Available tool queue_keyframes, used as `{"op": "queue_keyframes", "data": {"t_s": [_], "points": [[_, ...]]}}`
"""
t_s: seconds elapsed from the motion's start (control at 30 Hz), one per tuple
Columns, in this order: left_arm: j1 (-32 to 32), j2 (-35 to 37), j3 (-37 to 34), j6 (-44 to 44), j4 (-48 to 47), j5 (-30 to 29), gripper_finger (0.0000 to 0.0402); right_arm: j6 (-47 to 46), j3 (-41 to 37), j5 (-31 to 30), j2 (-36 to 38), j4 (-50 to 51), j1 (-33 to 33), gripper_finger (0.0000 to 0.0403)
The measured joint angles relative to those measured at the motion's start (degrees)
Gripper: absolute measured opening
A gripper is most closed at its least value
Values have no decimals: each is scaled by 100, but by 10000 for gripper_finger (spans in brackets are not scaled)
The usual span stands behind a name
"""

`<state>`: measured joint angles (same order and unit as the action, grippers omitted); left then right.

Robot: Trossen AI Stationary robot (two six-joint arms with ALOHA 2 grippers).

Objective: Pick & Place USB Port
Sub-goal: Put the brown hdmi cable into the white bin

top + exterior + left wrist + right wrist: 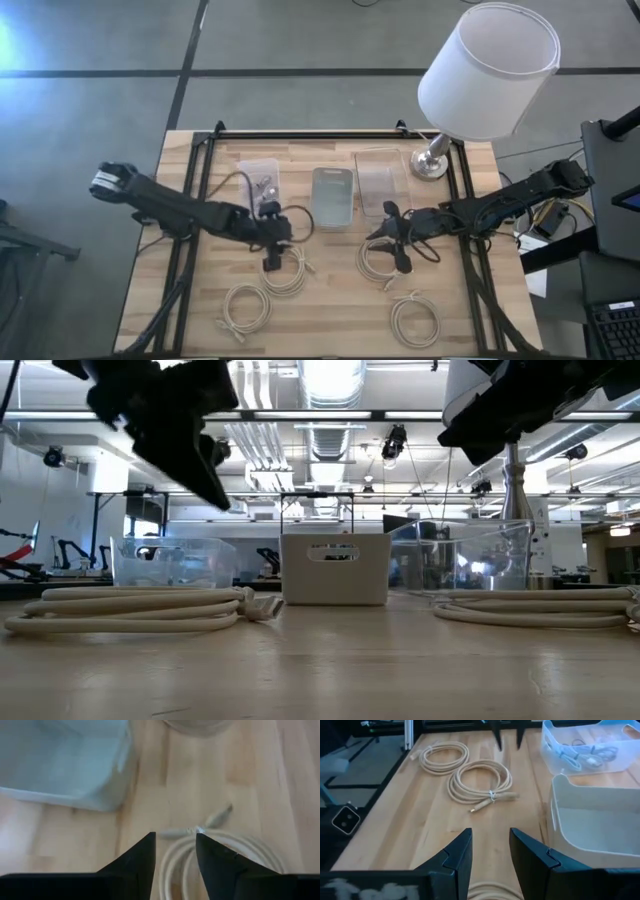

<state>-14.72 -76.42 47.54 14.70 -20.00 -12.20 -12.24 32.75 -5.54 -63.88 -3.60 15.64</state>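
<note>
Several coiled cream USB cables lie flat on the wooden table. My left gripper (272, 252) hangs open above one coil (286, 272); in the left wrist view that coil (235, 850) and its plug ends (218, 815) lie just past my fingers (175, 851). My right gripper (400, 248) hangs open above a second coil (378, 260), whose rim (490, 892) shows between its fingers. In the low view both grippers (170, 420) (520, 400) stand clear above the coils (130, 610) (540, 608).
Three bins stand at the far middle: a clear one holding cables (258, 178), a white one (333, 196) and a clear one (378, 180). A lamp (432, 160) stands at the far right. Two more coils (245, 306) (415, 320) lie near the front edge.
</note>
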Motion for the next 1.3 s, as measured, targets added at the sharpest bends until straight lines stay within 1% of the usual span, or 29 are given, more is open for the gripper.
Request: {"op": "queue_keyframes", "data": {"t_s": [0.23, 0.33, 0.47, 0.53, 0.67, 0.77, 0.87, 0.93, 1.0, 1.13, 1.23, 1.3], "points": [[-85, -728, 29, 2, 12, 32, 168, -91, -20, 2, -115, -140, 0, 123], [-76, -979, 29, 2, 14, -34, 175, -84, -16, 1, -330, -344, 0, 123], [-76, -1236, 43, 45, 40, -26, 179, -84, 65, 0, -651, -304, -2, 123], [-81, -1339, 47, 88, 41, 96, 179, -82, 142, 2, -769, -283, -2, 123], [-83, -1477, 47, 166, 42, 147, 179, -65, 303, 0, -983, -256, -4, 123], [-79, -1559, 45, 183, 46, 332, 179, -47, 420, 2, -1083, -272, -2, 123], [-79, -1627, 43, 239, 69, 548, 174, 180, 537, 0, -1209, -262, -4, 123], [-79, -1655, 45, 219, 129, 657, 163, 424, 643, -28, -1306, -267, -2, 123], [-77, -1665, 43, 187, 149, 733, 144, 669, 742, -42, -1423, -276, -2, 123], [-81, -1645, 45, 184, 210, 782, 85, 817, 875, -42, -1665, -271, -2, 123], [-85, -1608, 45, 181, 490, 888, 33, 824, 928, -42, -1827, -265, -2, 123], [-85, -1560, 48, 162, 717, 915, 14, 838, 936, -39, -1895, -255, -2, 123]]}}
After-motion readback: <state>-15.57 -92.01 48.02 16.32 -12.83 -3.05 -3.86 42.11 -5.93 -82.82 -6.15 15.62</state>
